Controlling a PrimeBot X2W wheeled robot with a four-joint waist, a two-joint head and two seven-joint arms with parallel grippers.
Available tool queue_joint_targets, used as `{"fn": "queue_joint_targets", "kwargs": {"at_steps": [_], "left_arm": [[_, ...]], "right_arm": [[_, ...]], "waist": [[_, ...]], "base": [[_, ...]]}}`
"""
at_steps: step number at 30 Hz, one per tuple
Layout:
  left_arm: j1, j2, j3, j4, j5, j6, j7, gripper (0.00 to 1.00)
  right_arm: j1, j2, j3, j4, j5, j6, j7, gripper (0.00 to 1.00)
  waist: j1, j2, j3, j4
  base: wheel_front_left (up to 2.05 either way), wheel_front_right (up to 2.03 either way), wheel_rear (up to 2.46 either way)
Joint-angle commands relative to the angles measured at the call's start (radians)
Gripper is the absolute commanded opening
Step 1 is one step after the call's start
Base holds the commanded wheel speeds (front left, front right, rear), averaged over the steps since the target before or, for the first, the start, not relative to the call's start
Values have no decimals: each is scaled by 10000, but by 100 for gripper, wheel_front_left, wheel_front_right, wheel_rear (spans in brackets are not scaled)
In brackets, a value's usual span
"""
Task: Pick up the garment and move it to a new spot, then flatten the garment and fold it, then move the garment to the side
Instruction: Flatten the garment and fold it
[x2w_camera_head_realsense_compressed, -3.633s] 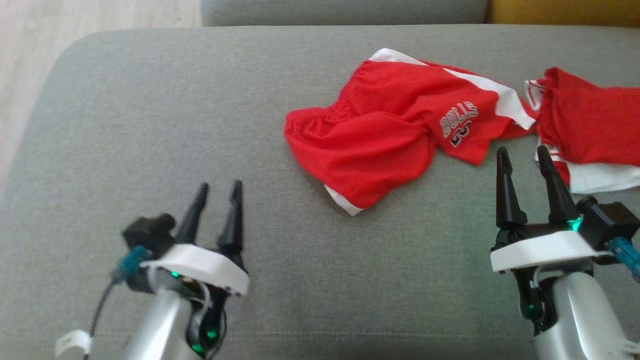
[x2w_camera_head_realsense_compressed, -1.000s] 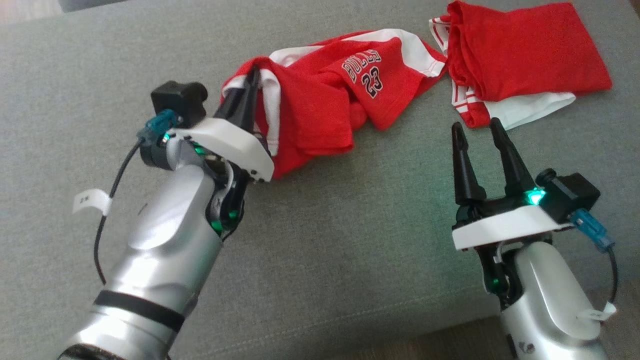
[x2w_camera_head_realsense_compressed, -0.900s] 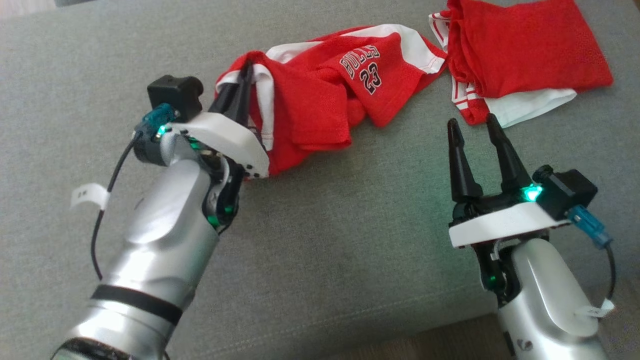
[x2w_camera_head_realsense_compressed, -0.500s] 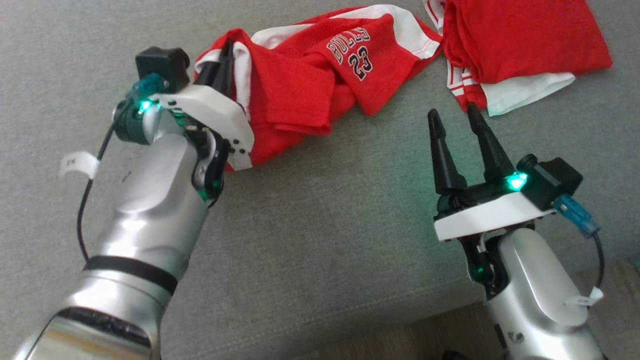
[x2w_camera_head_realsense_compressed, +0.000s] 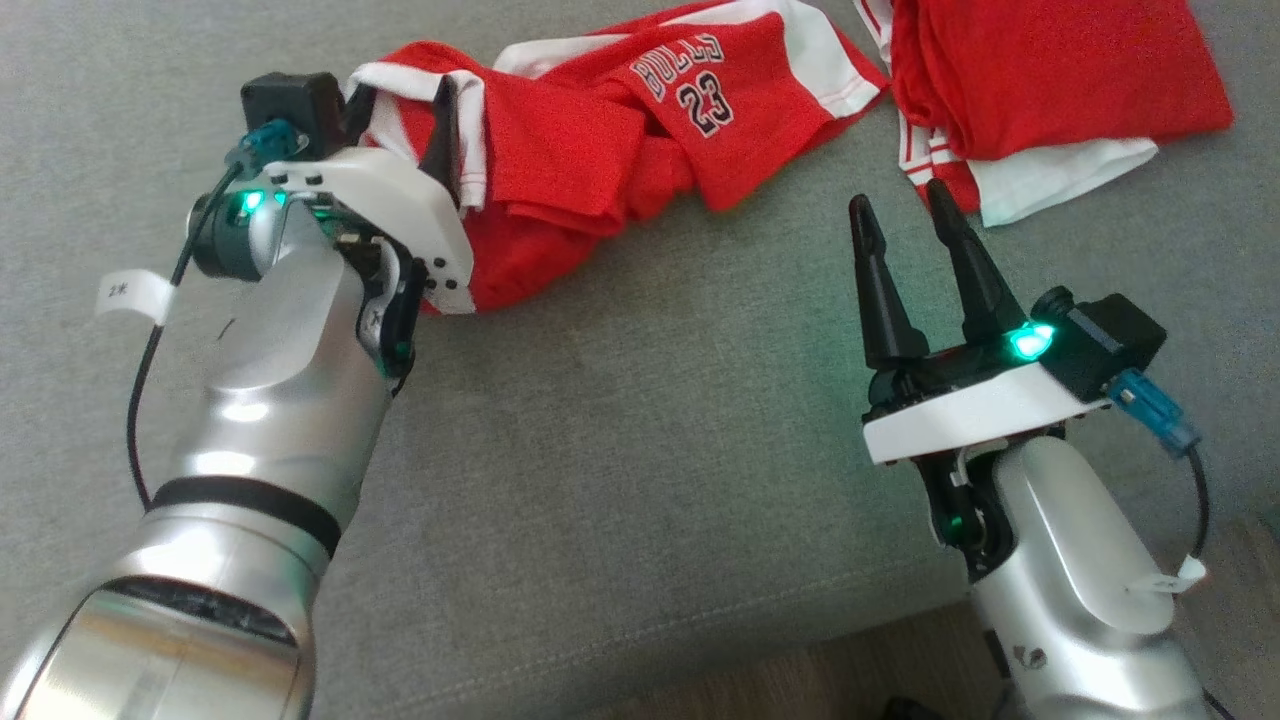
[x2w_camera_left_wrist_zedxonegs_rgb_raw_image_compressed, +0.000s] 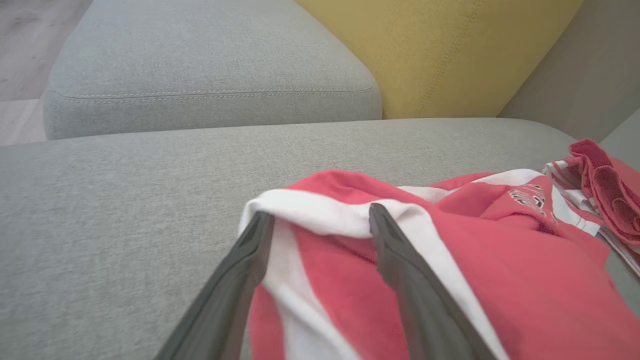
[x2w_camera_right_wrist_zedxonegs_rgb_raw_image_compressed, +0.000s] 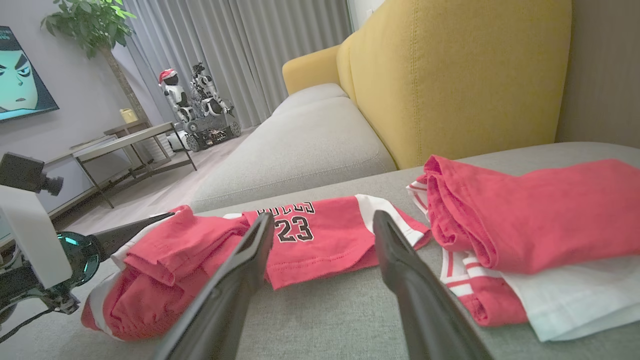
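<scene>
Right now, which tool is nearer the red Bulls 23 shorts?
Left. The left tool is at the white-trimmed edge of the Bulls 23 shorts, open, with fabric between its fingers. The right tool is apart from them, over bare grey cushion.

Garment (x2w_camera_head_realsense_compressed: 600, 150) — partly behind left pincer (x2w_camera_head_realsense_compressed: 400, 95), top cropped in head view.

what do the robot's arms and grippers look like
Left gripper and right gripper match: two long black tapered fingers on a white plate, green light, black camera with blue plug. Silver arms, small white tags, black band on the left forearm.
</scene>
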Motion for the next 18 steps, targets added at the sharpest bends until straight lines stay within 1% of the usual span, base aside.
{"fn": "queue_joint_targets", "kwargs": {"at_steps": [1, 10, 14, 18], "left_arm": [[-374, 205, 158, -209, 58, -44, -122, 100], [190, 170, 183, -173, -42, -695, -122, 100], [617, 161, 157, -544, -69, -910, -122, 100], [1177, 194, 260, -1211, -82, -985, -122, 100]], "right_arm": [[-133, 39, 119, -275, -9, 67, -107, 100], [66, 39, -258, -190, -233, 67, -108, 100], [207, 39, -489, -152, -344, 67, -108, 100], [369, 39, -703, -112, -444, 67, -108, 100]], "waist": [[-1, 0, -101, 93], [-1, 0, -818, 857], [-1, 0, -1160, 1279], [-1, 0, -1523, 1673]], "base": [[0, 0, 0], [0, 0, 0], [0, 0, 0], [0, 0, 0]]}}
